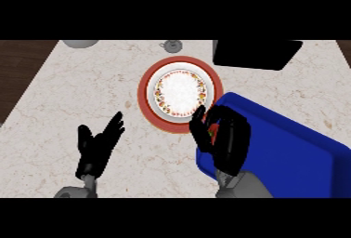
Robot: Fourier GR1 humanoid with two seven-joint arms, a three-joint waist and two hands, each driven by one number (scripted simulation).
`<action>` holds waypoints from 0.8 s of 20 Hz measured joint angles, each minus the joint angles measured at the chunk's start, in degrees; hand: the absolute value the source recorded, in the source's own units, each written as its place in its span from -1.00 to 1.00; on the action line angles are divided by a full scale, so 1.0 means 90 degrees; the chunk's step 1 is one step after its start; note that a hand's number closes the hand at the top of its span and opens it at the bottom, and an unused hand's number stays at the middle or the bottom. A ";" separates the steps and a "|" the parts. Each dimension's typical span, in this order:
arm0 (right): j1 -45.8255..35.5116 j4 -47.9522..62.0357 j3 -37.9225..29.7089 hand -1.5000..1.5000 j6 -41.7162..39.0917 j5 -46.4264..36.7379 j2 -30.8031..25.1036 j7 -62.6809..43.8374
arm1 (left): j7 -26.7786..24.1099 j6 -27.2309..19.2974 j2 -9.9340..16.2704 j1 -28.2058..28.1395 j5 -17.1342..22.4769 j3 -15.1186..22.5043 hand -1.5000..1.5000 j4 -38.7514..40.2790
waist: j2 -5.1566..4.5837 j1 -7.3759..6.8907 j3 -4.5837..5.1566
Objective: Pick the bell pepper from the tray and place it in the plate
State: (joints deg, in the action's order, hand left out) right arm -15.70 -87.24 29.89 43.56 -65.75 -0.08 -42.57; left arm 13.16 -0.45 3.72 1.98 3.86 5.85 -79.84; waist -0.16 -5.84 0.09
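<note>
Right hand [223, 139] curled round red bell pepper [214, 128] over blue tray [295, 153]; left hand [98, 146] relaxed, fingers straight; plate [180, 93] beside tray.

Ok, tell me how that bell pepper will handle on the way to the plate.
Only a red sliver of the bell pepper shows inside the right hand, so it probably lifts lightly. Likely rounded and smooth, it may roll on the plate, whose centre looks flat.
</note>
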 measured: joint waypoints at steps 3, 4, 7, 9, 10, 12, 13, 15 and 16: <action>-0.0446 0.0405 0.0058 1.00 0.0286 -0.0421 -0.0007 -0.0626 | 0.0011 -0.0010 -0.0009 0.0034 -0.0011 0.0004 0.00 0.0013 | -0.0015 0.0018 0.0004; -0.0577 0.0541 0.0059 1.00 0.0352 -0.0579 -0.0008 -0.0827 | -0.0001 -0.0022 -0.0025 0.0042 -0.0024 0.0015 0.00 0.0026 | -0.0017 0.0031 0.0006; -0.1012 0.1049 -0.0118 1.00 0.0565 -0.1098 -0.0014 -0.1396 | 0.0014 -0.0036 0.0011 0.0042 -0.0040 -0.0006 0.00 -0.0003 | -0.0026 0.0065 0.0003; -0.1352 0.1376 -0.0163 1.00 0.0662 -0.1416 -0.0016 -0.1824 | 0.0046 -0.0051 0.0016 0.0088 -0.0033 -0.0032 0.00 -0.0009 | -0.0029 0.0097 0.0000; -0.1525 0.1586 -0.0194 1.00 0.0711 -0.1551 -0.0018 -0.1991 | 0.0029 -0.0054 0.0005 0.0099 -0.0035 -0.0032 0.00 0.0002 | -0.0038 0.0092 -0.0001; -0.1828 0.2026 -0.0283 1.00 0.0830 -0.1779 -0.0031 -0.2084 | 0.0049 -0.0031 0.0033 0.0092 -0.0001 -0.0064 0.00 -0.0030 | -0.0048 0.0093 -0.0004; -0.1989 0.2260 -0.0325 1.00 0.0888 -0.1835 -0.0036 -0.2120 | 0.0032 -0.0024 0.0036 0.0087 -0.0003 -0.0066 0.00 -0.0021 | -0.0059 0.0083 -0.0006; -0.2243 0.2690 -0.0394 1.00 0.1023 -0.1924 -0.0043 -0.2189 | 0.0055 -0.0082 -0.0012 0.0123 -0.0033 -0.0047 0.00 -0.0021 | -0.0069 0.0098 -0.0010; -0.2379 0.2883 -0.0432 1.00 0.1087 -0.1952 -0.0046 -0.2218 | 0.0062 -0.0104 -0.0027 0.0160 -0.0048 -0.0046 0.00 -0.0001 | -0.0077 0.0098 -0.0011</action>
State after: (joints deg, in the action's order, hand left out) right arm -37.11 -61.29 26.01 53.34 -83.32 -0.50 -62.53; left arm 13.71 -1.38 3.48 3.41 3.42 5.44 -79.85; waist -0.85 -4.96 -0.01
